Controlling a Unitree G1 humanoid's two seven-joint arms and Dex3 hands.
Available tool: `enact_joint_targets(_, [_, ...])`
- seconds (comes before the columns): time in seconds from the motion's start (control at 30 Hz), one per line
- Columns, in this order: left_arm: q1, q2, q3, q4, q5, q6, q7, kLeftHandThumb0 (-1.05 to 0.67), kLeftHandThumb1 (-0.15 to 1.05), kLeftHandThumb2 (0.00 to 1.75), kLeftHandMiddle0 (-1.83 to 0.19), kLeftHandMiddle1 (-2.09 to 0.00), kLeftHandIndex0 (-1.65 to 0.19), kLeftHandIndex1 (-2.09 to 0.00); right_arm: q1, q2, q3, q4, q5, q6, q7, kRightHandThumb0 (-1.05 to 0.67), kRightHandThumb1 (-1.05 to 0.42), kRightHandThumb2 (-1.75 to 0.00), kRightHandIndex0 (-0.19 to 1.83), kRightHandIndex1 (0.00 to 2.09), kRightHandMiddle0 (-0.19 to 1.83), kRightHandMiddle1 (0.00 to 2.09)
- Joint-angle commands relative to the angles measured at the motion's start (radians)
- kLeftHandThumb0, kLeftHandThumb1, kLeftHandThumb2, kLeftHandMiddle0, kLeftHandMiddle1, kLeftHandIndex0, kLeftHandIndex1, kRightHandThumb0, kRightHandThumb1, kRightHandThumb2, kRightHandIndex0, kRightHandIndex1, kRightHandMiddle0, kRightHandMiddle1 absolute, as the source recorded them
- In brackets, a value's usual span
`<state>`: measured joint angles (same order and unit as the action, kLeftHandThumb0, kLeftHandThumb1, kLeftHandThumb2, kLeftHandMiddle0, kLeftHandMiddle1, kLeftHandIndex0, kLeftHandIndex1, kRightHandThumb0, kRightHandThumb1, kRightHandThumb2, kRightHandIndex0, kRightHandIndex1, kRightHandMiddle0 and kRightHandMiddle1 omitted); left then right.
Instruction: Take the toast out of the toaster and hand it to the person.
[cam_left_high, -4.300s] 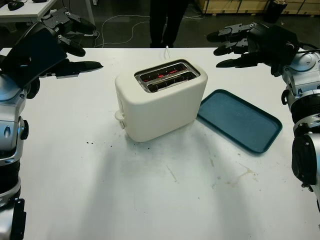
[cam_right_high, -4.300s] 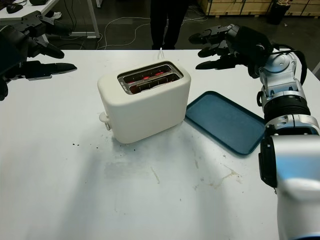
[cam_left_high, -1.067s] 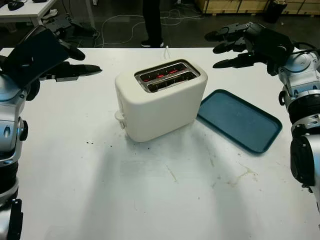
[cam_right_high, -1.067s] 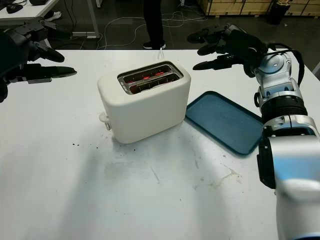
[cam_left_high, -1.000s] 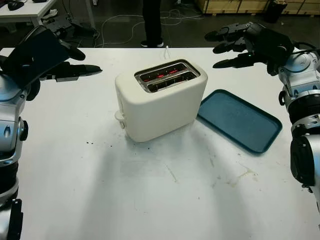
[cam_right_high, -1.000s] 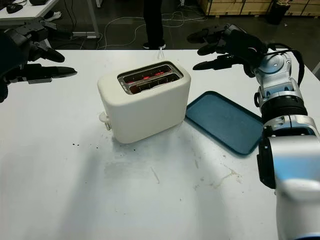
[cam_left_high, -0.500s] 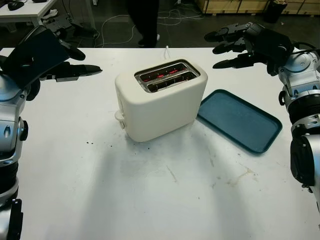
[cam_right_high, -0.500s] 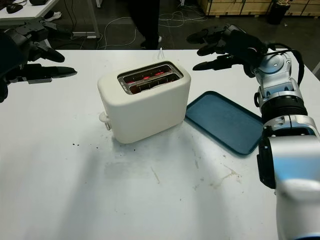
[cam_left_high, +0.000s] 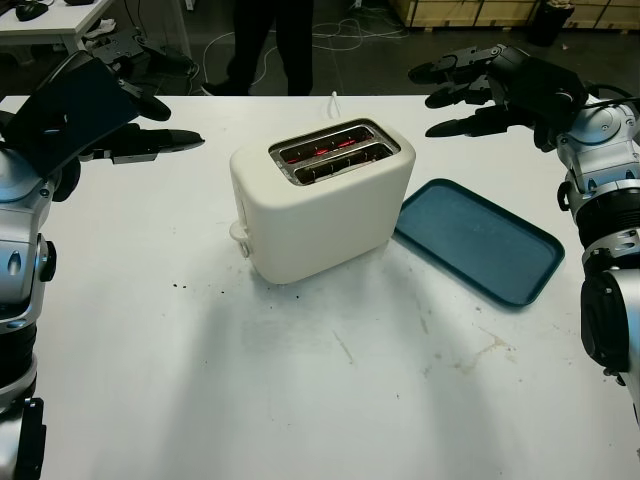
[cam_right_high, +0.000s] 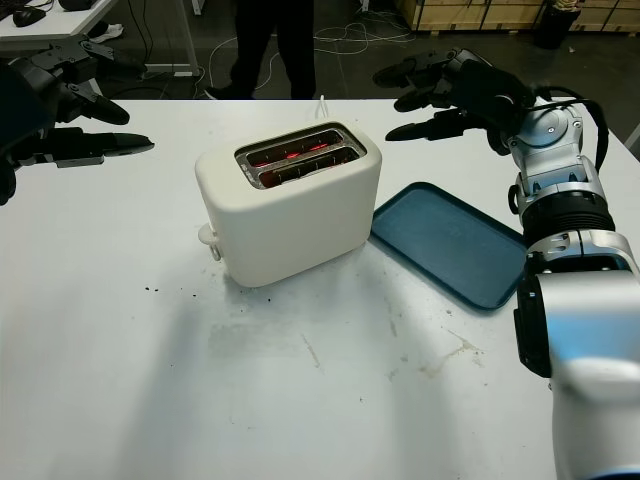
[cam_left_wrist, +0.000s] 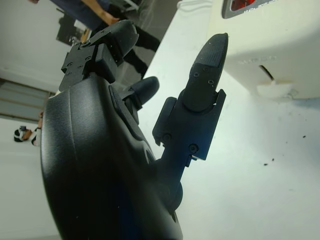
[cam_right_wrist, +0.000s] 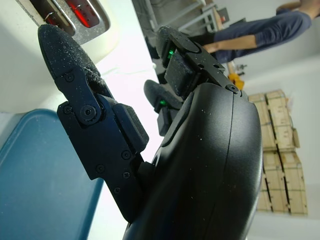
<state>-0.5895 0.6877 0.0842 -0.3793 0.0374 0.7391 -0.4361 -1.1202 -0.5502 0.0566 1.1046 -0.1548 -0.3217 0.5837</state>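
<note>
Two slots glow red in the top of the cream, round-cornered toaster (cam_left_high: 318, 200) at the middle of our stained white table (cam_left_high: 330, 390); we can't make out toast inside. Just beside it lies a flat teal plastic tray (cam_left_high: 478, 240). Our left hand (cam_left_high: 110, 110) and right hand (cam_left_high: 490, 90) hang open above the far corners, holding nothing. A person (cam_left_high: 265, 45) stands beyond.
</note>
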Motion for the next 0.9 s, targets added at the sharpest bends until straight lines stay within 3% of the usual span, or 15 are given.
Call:
enact_joint_targets(0.0, [-0.013, 0.008, -0.003, -0.014, -0.001, 0.003, -0.002, -0.40, 0.82, 0.00, -0.03, -1.31, -0.11, -0.86, -0.007, -0.003, -0.005, -0.008, 0.004, -0.024, -0.004, -0.81, -0.71, 0.00, 0.32, 0.71, 0.64, 0.01])
enact_joint_targets(0.87, [-0.012, 0.001, 0.005, -0.017, -0.009, 0.009, 0.001, -0.37, 0.82, 0.00, -0.02, -1.32, -0.11, -0.85, -0.007, 0.000, -0.010, -0.009, 0.012, -0.005, 0.010, -0.78, -0.70, 0.00, 0.32, 0.68, 0.63, 0.00])
